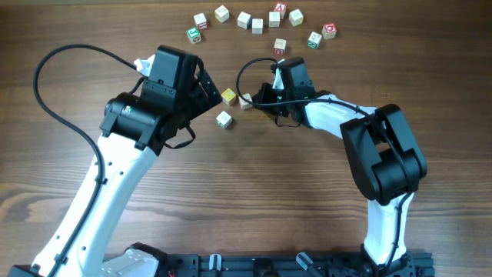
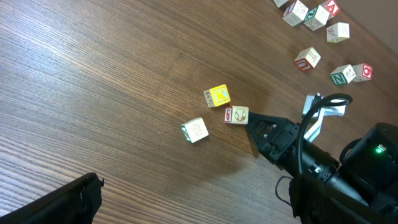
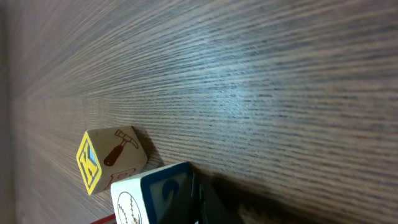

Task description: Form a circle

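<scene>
The circle (image 1: 228,97): unfinished, three cubes only, at tabletop (image 1: 307,200) centre; loose cubes (image 1: 257,21) arc at twelve o'clock. My right claw (image 1: 252,101), jaws together, touches its three o'clock cube (image 2: 236,115). My left claw (image 1: 209,91), jaws wide apart, sits at ten o'clock.

Overhead top-down; wrist views nearer, both with yellow-faced cube (image 2: 217,96)
</scene>
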